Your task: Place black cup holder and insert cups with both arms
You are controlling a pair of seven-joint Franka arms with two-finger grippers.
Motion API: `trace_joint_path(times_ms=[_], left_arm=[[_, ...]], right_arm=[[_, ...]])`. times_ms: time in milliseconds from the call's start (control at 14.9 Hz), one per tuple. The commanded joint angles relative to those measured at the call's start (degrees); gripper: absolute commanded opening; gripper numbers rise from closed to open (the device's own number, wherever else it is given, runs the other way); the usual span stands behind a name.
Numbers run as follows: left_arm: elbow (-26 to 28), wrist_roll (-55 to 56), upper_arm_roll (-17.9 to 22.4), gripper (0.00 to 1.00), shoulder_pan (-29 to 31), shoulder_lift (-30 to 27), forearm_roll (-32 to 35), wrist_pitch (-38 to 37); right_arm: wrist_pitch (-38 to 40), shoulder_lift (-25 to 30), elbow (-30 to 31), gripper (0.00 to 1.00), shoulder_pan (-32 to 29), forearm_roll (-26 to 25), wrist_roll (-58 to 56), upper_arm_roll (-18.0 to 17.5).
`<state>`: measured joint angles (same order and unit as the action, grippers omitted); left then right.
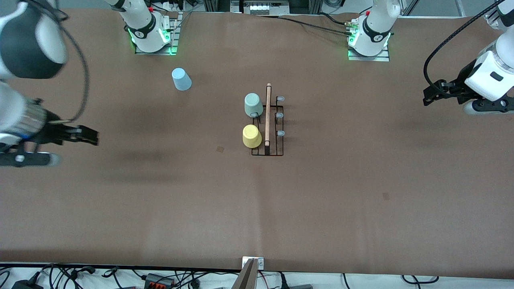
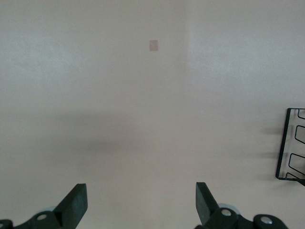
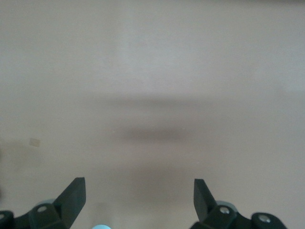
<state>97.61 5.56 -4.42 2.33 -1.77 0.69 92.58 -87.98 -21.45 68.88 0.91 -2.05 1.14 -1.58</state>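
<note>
Hovering wide-fingered, empty – left gripper (image 1: 426,96), right gripper (image 1: 94,136) flanking black cup holder (image 1: 268,120) mid-worktop; light blue cup (image 1: 181,79) awaiting peg – mint cup (image 1: 253,104), yellow cup (image 1: 251,136) seated.

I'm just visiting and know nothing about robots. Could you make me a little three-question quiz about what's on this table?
1. True or false: the yellow cup sits on the black cup holder.
2. Which cup stands alone on the table? A mint green cup; B light blue cup; C yellow cup.
3. Fill in: the left gripper and the right gripper are both ____ and hold nothing.

Key: 1 true; 2 B, it stands toward the right arm's end; 3 open.
</note>
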Motion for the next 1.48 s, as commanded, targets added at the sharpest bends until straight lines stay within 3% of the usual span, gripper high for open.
trace_joint_path(times_ms=[0, 403, 739, 1142, 1410], left_arm=[[-1.6, -1.0, 0.2, 1.00, -0.1, 0.7, 0.6, -1.3], [-1.6, -1.0, 0.2, 1.00, 0.0, 0.7, 0.6, -1.3], [-1.6, -1.0, 0.2, 1.00, 0.0, 0.7, 0.6, -1.3], [-1.6, -1.0, 0.2, 1.00, 0.0, 0.7, 0.6, -1.3], [-1.6, -1.0, 0.2, 1.00, 0.0, 0.7, 0.6, -1.2]], right_arm=[[0.3, 1.0, 0.8, 1.00, -1.0, 1.3, -3.3, 2.3], [-1.7, 6.8, 6.9, 1.00, -2.4, 1.2, -3.4, 2.5], [-9.6, 15.5, 21.9, 1.00, -2.4, 1.0, -3.4, 2.4], [-8.8, 20.6, 26.9, 1.00, -2.4, 0.7, -3.6, 2.4], [-6.8, 20.8, 26.1, 1.00, -2.7, 1.1, -3.6, 2.5]])
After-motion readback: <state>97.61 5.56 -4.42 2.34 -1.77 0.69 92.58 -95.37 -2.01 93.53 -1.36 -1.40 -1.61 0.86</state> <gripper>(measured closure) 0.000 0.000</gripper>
